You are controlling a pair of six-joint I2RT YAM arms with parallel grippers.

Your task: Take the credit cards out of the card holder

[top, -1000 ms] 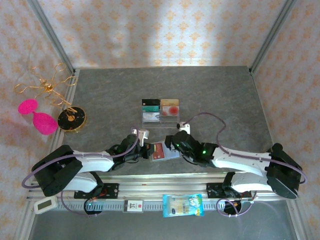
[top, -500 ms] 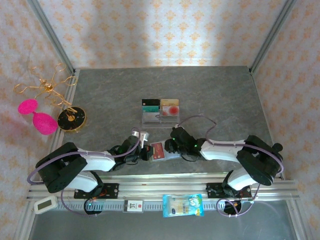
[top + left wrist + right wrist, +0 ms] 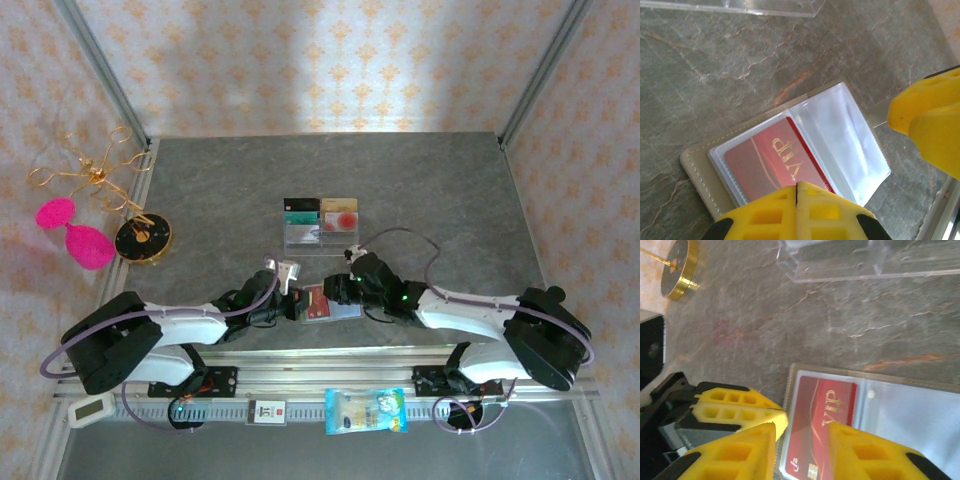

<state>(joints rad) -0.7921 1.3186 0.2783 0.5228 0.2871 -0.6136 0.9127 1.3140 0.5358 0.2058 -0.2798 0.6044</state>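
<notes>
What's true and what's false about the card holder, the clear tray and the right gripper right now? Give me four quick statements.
1. The card holder lies open on the table. True.
2. A red VIP card sits in one of its clear pockets. True.
3. The clear tray is empty. False: it holds cards.
4. The right gripper is shut on the red VIP card. False: it is open, above the card.

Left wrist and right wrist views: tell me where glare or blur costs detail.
Left wrist view: white glare washes the empty clear pocket of the card holder; the left pincer is soft. Right wrist view: the red card reads sharp, the right pincer blurs.
</notes>
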